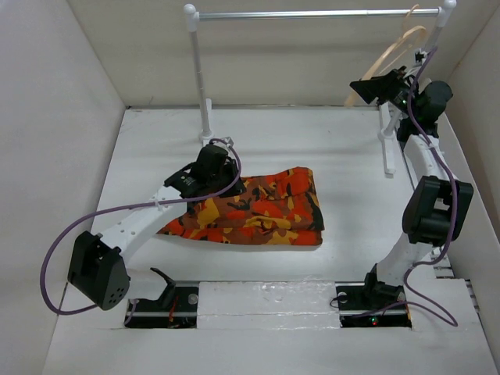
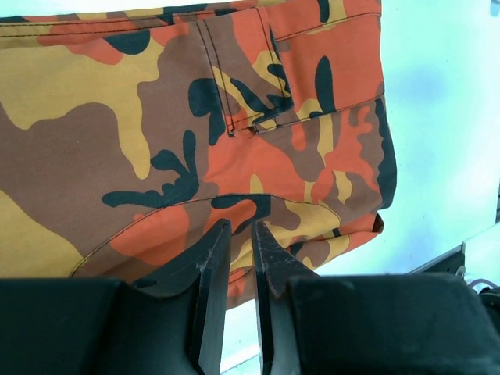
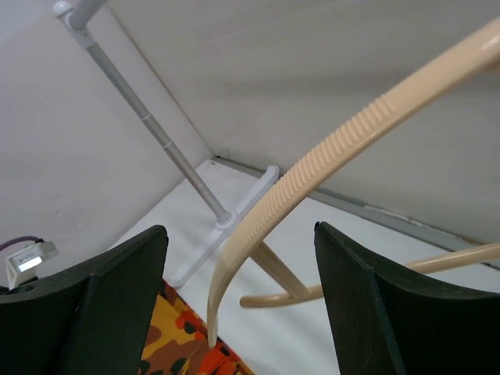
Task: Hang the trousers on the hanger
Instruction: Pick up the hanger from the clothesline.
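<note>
1. My left arm (image 1: 137,223) reaches forward and low; the left gripper (image 2: 241,228) points down, fingers nearly together.
2. My right arm (image 1: 422,168) stands tall; the right gripper (image 3: 241,230) is raised, fingers spread wide.

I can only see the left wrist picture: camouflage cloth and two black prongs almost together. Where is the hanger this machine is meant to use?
Observer: The hanger is up at the back right, by the right end of the metal rail, away from the cloth.
Visitor: Is anything holding it?
Observer: The right hand is open, with one arm of the hanger between its fingers.
Visitor: And is my cloth spread out?
Observer: No, the trousers lie folded on the white table, in front of the rail.
</note>
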You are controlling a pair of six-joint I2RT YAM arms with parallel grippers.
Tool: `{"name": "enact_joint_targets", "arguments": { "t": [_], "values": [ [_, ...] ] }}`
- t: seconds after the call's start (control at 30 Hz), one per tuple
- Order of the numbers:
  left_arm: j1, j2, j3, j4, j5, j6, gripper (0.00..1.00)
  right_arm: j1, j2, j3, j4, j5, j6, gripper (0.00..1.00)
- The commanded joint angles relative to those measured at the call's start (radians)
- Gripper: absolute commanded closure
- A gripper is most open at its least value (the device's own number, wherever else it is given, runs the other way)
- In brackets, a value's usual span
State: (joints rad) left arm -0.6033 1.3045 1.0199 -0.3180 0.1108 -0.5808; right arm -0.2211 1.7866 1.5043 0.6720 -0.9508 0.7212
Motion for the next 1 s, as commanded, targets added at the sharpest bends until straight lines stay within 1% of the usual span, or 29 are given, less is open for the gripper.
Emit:
{"name": "enact_joint_targets", "arguments": {
  "t": [0.0,0.07,0.17,0.2,0.27,0.3,0.37,0.4,0.47,0.5,0.53,0.6,0.7,0.73,0.77,0.8,0.83,0.9,0.93,0.97],
  "values": [
    [-0.003,-0.004,-0.010,0.014,-0.014,-0.010,0.86,-0.024,-0.065,-0.047,0.088,-0.008,-0.012,0.19],
    [-0.003,0.002,-0.012,0.019,-0.007,-0.010,0.86,-0.024,-0.069,-0.033,0.031,-0.008,-0.058,0.18],
    [-0.003,0.016,-0.003,0.019,0.000,-0.010,0.86,-0.015,-0.015,0.010,0.049,-0.023,-0.033,0.17],
    [-0.003,0.022,0.002,0.019,0.004,-0.010,0.87,-0.015,-0.007,0.036,0.052,-0.022,-0.026,0.21],
    [-0.003,0.027,0.012,0.019,0.006,-0.010,0.87,-0.006,0.013,0.054,0.052,-0.022,-0.022,0.35],
    [-0.003,0.026,0.012,0.019,0.007,-0.010,0.87,-0.006,0.023,0.062,0.060,-0.020,-0.014,0.48],
    [-0.003,0.019,0.017,0.016,0.007,-0.011,0.87,0.003,0.025,0.066,0.077,-0.019,-0.002,0.64],
    [-0.003,0.016,0.017,0.016,0.007,-0.013,0.87,0.003,0.017,0.066,0.078,-0.019,-0.003,0.75],
    [-0.003,0.010,0.028,0.016,0.015,-0.016,0.87,0.003,0.005,0.079,0.078,-0.023,-0.009,0.82],
    [-0.003,0.009,0.045,0.014,0.023,-0.017,0.86,0.003,-0.001,0.086,0.074,-0.028,-0.011,0.87],
    [-0.003,0.009,0.055,0.014,0.036,-0.019,0.85,0.003,-0.016,0.096,0.063,-0.032,-0.011,0.89],
    [-0.003,0.013,0.106,0.011,0.055,-0.019,0.80,0.003,-0.038,0.099,0.038,-0.048,-0.032,0.92],
    [-0.003,0.029,0.184,0.007,0.098,-0.014,0.73,0.014,-0.096,0.073,-0.050,-0.074,-0.100,0.96],
    [-0.003,0.035,0.204,0.008,0.125,-0.011,0.70,0.014,-0.113,0.059,-0.110,-0.081,-0.124,0.97],
    [-0.003,0.045,0.229,0.005,0.139,-0.008,0.67,0.025,-0.145,0.025,-0.142,-0.092,-0.173,0.98],
    [-0.003,0.053,0.280,0.004,0.150,0.001,0.66,0.025,-0.165,0.005,-0.175,-0.095,-0.196,1.00],
    [-0.003,0.061,0.305,0.000,0.176,0.004,0.65,0.035,-0.179,-0.013,-0.239,-0.098,-0.225,1.00],
    [-0.003,0.079,0.388,0.000,0.204,0.009,0.62,0.035,-0.230,-0.073,-0.294,-0.106,-0.304,1.00],
    [-0.003,0.090,0.422,-0.004,0.234,0.010,0.61,0.045,-0.245,-0.087,-0.372,-0.105,-0.345,1.00],
    [-0.003,0.107,0.454,-0.009,0.248,0.012,0.61,0.045,-0.272,-0.098,-0.418,-0.103,-0.420,1.00]
  ]
}}
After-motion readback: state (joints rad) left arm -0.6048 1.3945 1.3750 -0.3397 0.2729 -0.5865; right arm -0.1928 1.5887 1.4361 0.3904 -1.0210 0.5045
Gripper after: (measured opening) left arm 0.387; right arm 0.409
